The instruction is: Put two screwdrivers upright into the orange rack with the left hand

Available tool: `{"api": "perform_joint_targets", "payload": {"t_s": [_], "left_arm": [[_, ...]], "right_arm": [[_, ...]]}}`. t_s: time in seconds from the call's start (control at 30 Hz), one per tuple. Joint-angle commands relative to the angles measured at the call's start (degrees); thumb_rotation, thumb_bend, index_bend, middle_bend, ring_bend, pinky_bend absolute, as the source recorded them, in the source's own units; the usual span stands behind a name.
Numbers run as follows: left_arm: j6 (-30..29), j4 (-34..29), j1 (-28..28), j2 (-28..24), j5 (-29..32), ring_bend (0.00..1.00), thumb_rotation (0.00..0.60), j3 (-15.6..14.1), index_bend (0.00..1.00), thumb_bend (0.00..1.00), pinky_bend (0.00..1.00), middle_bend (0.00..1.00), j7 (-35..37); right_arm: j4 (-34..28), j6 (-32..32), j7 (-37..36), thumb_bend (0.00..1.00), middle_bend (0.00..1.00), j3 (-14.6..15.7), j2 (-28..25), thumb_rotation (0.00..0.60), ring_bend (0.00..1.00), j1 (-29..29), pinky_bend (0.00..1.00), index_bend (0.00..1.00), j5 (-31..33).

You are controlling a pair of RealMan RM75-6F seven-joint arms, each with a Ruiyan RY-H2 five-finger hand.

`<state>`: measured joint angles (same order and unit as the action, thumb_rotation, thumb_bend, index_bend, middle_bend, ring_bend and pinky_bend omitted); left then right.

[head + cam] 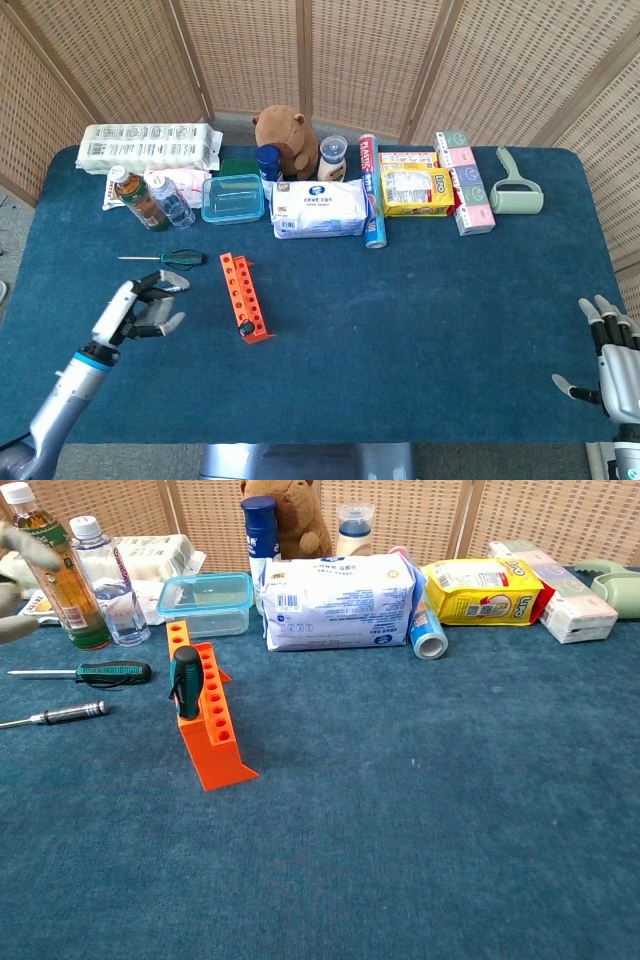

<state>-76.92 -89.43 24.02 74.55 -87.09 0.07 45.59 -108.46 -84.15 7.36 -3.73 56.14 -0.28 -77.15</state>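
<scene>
One green-handled screwdriver (186,683) stands upright in the orange rack (205,720). Your left hand (140,305) hovers partly closed and empty over the silver screwdriver (55,715) lying left of the rack. It looks light, rigid and slick, so take it mid-handle.

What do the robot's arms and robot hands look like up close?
Each robot hand is human-shaped, with pale grey-white fingers and dark joints: the left robot hand and the right robot hand. The left arm is silvery grey with a blue ring at the wrist. No loose cables show.
</scene>
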Motion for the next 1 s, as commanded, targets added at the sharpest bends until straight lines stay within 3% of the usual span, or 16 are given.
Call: {"api": "perform_joint_targets", "payload": {"t_s": [0.03, 0.47, 0.73, 0.9, 1.0], "left_arm": [[0.7, 1.4, -2.1, -0.4, 6.7, 0.87, 0.6, 1.9, 0.37, 0.35, 0.95, 0.84, -10.4], [5.3, 9.0, -2.5, 5.5, 20.0, 0.87, 0.6, 5.4, 0.38, 0.35, 0.95, 0.84, -32.1], [7.1, 12.2, -2.1, 9.1, 24.9, 0.87, 0.6, 7.8, 0.38, 0.35, 0.95, 0.84, -40.7], [9.8, 11.4, -1.2, 9.4, 28.0, 0.87, 0.6, 8.0, 0.38, 0.17, 0.95, 0.84, -48.0], [9.9, 10.8, -1.3, 9.7, 28.6, 0.87, 0.6, 8.5, 0.38, 0.14, 0.95, 0.84, -49.2]], "right_arm": [[0.0, 0.0, 0.2, 0.0, 0.0, 0.0, 0.1, 0.6, 0.0, 0.0, 0.02, 0.02, 0.0], [0.0, 0.2, 0.4, 0.0, 0.0, -0.1, 0.2, 0.6, 0.0, -0.1, 0.03, 0.02, 0.5], [0.0, 0.2, 0.2, 0.0, 0.0, 0.0, 0.1, 0.6, 0.0, -0.1, 0.03, 0.02, 0.3], [0.0, 0.1, 0.1, 0.0, 0.0, -0.1, 0.0, 0.6, 0.0, 0.0, 0.03, 0.02, 0.3], [0.1, 0.1, -0.1, 0.0, 0.0, -0.1, 0.0, 0.6, 0.0, 0.0, 0.03, 0.02, 0.4]]}}
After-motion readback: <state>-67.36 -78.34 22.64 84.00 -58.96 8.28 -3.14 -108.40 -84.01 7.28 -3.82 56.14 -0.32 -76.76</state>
